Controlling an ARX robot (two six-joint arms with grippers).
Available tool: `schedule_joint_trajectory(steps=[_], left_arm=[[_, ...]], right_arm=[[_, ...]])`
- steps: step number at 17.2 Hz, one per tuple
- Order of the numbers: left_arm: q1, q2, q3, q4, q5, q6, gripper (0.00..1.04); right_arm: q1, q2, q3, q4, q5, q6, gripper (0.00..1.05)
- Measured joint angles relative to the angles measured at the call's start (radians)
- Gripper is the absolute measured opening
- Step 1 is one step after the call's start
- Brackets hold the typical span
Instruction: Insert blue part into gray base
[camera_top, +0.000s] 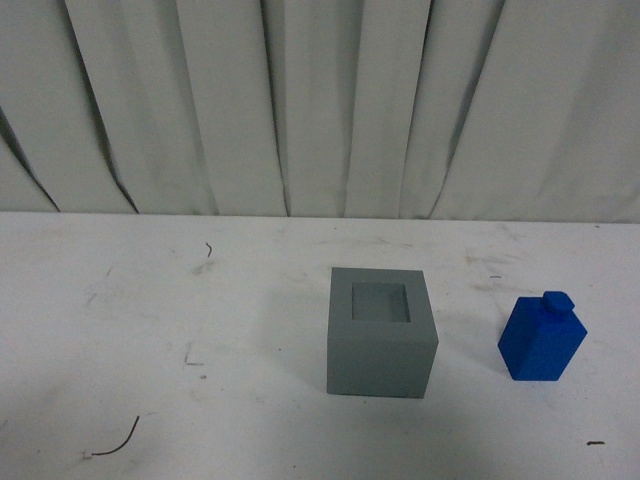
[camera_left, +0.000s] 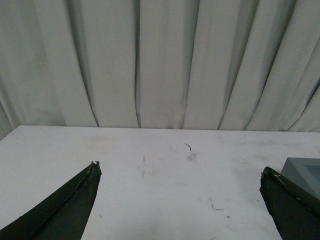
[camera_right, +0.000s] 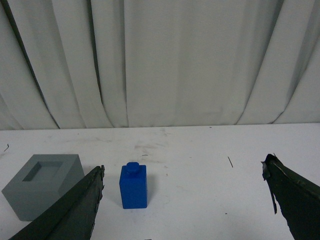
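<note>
The gray base (camera_top: 382, 332) stands on the white table near the middle, its square recess facing up and empty. The blue part (camera_top: 541, 337) stands upright to its right, knob on top, apart from it. Neither arm shows in the front view. In the right wrist view the right gripper (camera_right: 182, 170) is open and empty; the blue part (camera_right: 133, 186) stands ahead of it near one finger (camera_right: 75, 210), with the gray base (camera_right: 44, 185) beside it. In the left wrist view the left gripper (camera_left: 180, 170) is open and empty over bare table; a corner of the gray base (camera_left: 305, 172) shows behind one finger (camera_left: 290, 207).
The white table (camera_top: 150, 300) carries scuff marks and a few thin wire scraps, one near the front left (camera_top: 115, 442) and one farther back (camera_top: 208, 249). A pleated white curtain (camera_top: 320, 100) hangs along the table's far edge.
</note>
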Motion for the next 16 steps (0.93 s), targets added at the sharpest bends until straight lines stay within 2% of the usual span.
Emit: schedule_joint_trajectory(steps=[6, 7, 8, 10, 13, 14, 16], left_arm=[[0.000, 0.000, 0.000, 0.000, 0.000, 0.000, 0.98], [0.000, 0.000, 0.000, 0.000, 0.000, 0.000, 0.98], [0.000, 0.000, 0.000, 0.000, 0.000, 0.000, 0.98], [0.000, 0.000, 0.000, 0.000, 0.000, 0.000, 0.98], [0.000, 0.000, 0.000, 0.000, 0.000, 0.000, 0.98], [0.000, 0.000, 0.000, 0.000, 0.000, 0.000, 0.98], [0.000, 0.000, 0.000, 0.000, 0.000, 0.000, 0.98]], right_arm=[[0.000, 0.000, 0.000, 0.000, 0.000, 0.000, 0.98], [-0.005, 0.004, 0.000, 0.011, -0.012, 0.004, 0.98], [-0.043, 0.039, 0.000, 0.075, -0.065, 0.009, 0.98], [-0.192, 0.198, 0.001, 0.254, -0.175, 0.017, 0.98], [-0.364, 0.629, 0.069, 0.703, -0.343, 0.019, 0.98], [-0.381, 0.782, 0.129, 0.848, -0.364, 0.015, 0.98], [-0.353, 1.088, 0.281, 1.076, -0.371, 0.000, 0.98]])
